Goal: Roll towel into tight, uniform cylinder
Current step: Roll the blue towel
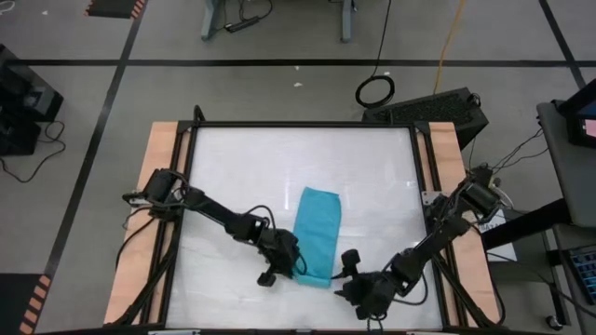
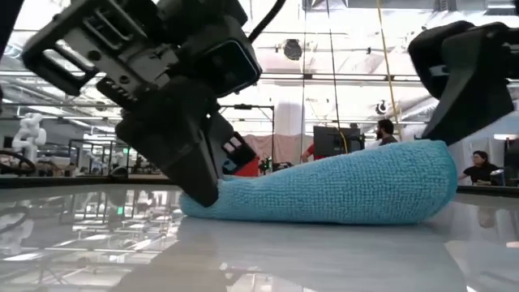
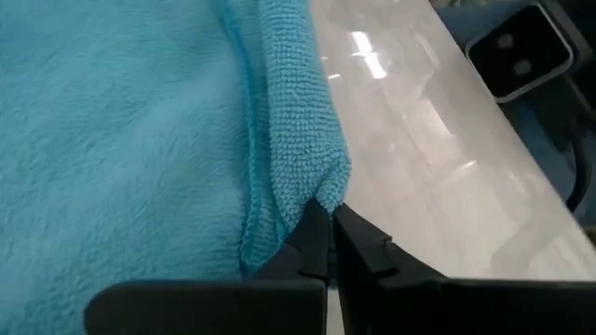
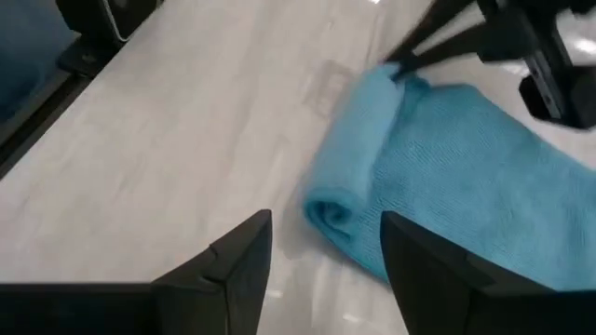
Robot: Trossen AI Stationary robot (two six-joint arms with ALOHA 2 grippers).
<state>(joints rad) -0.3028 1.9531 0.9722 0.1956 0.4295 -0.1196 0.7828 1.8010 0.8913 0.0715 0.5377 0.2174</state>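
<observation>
Nearby, the left end effector (image 3: 326, 244) pinches the towel (image 1: 317, 231); the right end effector (image 4: 326, 244), fingers spread, sits just beside its rolled end.

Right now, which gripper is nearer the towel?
Left. The left gripper is shut on the towel at its rolled end's corner. The right gripper is open, just off that end, not touching.

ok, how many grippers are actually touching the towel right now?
1. The left gripper is shut on a corner of the towel's rolled near end. The right gripper is open, just off the same end, touching nothing.
</observation>
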